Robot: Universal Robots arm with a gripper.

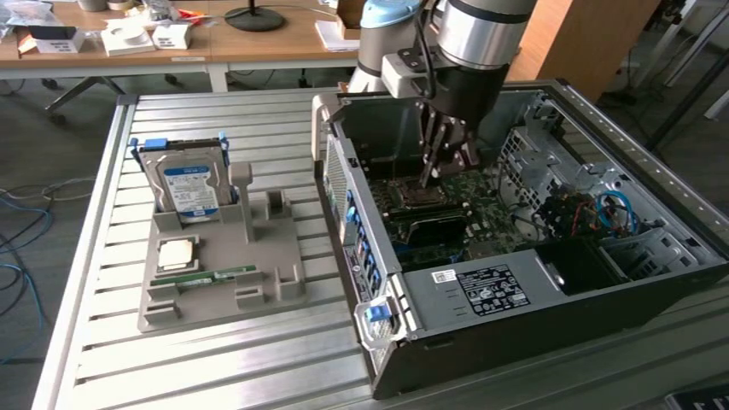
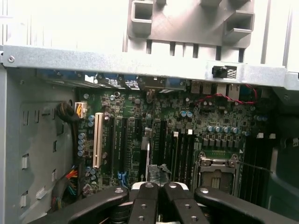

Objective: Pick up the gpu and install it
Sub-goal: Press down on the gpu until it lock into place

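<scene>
The gripper reaches down inside the open computer case — its fingertips are closed together with nothing between them. In the wrist view the black fingers run off the picture's edge, but their tips are in view. The motherboard beneath them is partly covered — its slots blur together.
</scene>
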